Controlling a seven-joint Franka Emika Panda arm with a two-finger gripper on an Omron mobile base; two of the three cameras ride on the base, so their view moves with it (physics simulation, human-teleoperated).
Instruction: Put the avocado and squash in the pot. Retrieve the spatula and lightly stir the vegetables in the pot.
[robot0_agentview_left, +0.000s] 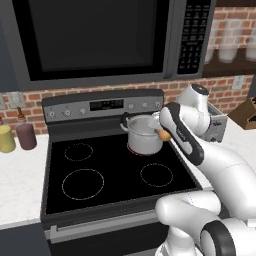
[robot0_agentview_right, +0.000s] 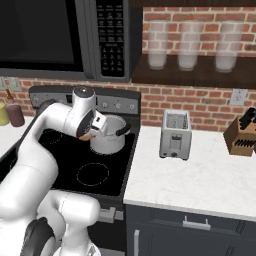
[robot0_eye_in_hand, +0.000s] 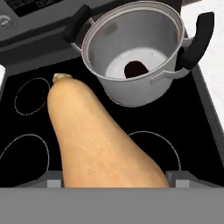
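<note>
My gripper (robot0_eye_in_hand: 113, 183) is clamped on the squash (robot0_eye_in_hand: 96, 140) at its fat end; its long axis runs away from me, stem-tipped neck pointing forward. Just ahead sits the pot (robot0_eye_in_hand: 135, 57) on the stove (robot0_eye_in_hand: 26, 127), the avocado (robot0_eye_in_hand: 135, 68) lying inside it.

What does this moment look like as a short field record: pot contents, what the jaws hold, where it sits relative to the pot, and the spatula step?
pot: steel pot on the stove's back right burner
pot contents: avocado on the bottom
gripper: gripper, jaws spread wide around the squash
squash: squash held in the air beside the pot, not yet in
spatula step: not begun
counter right of stove: toaster, knife block
</note>
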